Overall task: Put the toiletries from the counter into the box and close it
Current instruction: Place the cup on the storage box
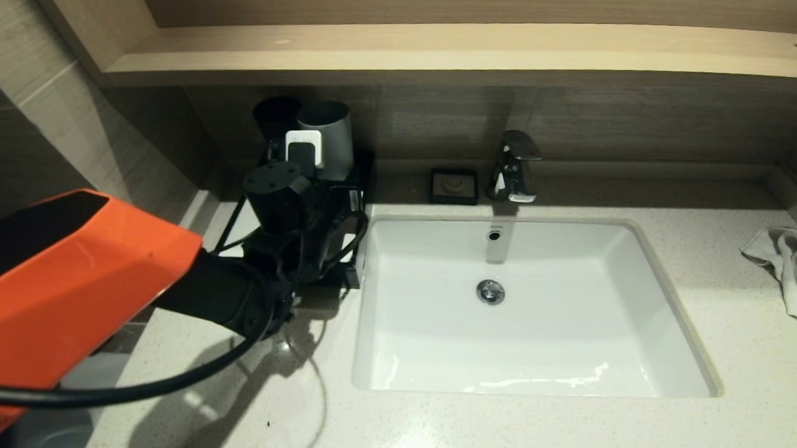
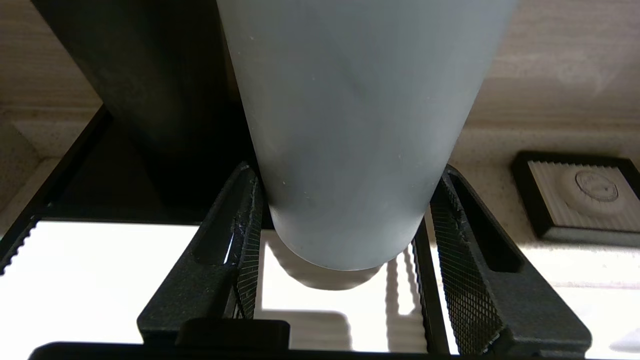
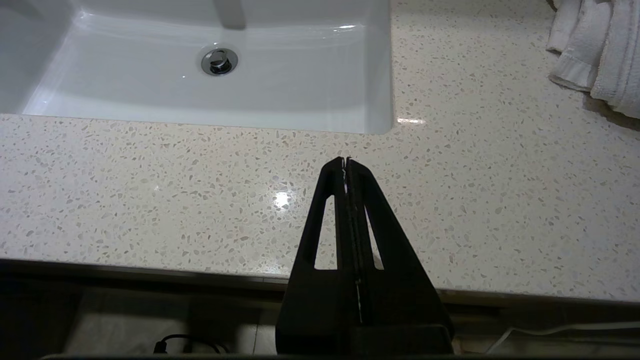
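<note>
Orange shell on the left arm point(image 1: 63, 289), then black joints — round black wrist cap, loose black cables looping around. Black triangular fingers point(image 3: 345, 210) with cut-out slots — cross-hatched pads point(image 2: 465, 285) inside.

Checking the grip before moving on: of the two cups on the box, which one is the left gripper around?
The grey cup, the lighter one nearer the sink. The left gripper straddles its base. The black cup stands beside it, outside the fingers.
</note>
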Tool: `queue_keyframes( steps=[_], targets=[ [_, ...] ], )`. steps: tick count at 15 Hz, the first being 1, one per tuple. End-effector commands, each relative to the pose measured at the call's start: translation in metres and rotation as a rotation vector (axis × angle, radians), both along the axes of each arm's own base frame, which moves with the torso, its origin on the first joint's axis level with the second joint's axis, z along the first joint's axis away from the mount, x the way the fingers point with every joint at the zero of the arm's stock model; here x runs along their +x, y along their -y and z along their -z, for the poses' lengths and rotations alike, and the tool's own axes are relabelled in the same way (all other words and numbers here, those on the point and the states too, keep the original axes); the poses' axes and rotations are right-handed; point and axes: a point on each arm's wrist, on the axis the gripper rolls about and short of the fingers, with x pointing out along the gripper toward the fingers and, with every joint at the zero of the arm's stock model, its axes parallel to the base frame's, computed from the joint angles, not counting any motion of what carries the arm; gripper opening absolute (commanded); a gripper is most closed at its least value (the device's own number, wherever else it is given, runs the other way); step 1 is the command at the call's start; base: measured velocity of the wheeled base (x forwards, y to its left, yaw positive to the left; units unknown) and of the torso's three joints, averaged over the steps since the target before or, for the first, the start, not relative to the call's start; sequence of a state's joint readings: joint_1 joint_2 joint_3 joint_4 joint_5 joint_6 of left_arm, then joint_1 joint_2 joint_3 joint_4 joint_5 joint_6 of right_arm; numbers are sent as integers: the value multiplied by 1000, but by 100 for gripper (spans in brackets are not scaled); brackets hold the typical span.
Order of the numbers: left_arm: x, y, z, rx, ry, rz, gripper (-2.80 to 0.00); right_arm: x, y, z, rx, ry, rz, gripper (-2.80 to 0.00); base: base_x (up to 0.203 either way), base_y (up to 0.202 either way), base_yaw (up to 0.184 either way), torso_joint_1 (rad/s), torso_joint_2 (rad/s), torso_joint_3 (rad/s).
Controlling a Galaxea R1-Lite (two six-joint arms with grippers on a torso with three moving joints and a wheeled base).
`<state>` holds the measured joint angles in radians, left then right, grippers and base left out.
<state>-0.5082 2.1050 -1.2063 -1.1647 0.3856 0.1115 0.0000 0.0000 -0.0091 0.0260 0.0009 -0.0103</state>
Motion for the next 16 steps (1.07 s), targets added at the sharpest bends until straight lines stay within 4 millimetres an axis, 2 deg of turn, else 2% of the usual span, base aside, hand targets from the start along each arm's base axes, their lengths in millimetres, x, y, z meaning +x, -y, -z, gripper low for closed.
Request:
queue_keyframes(
  steps=[1,16],
  targets=[
    [8,2,2,-6,11,-7,-280,0,0,0,0,0,-1,-280,0,0,0,0,0,0],
    [37,9,4,4,34,-32,-280,0,0,0,0,0,-1,-280,0,0,0,0,0,0]
  ],
)
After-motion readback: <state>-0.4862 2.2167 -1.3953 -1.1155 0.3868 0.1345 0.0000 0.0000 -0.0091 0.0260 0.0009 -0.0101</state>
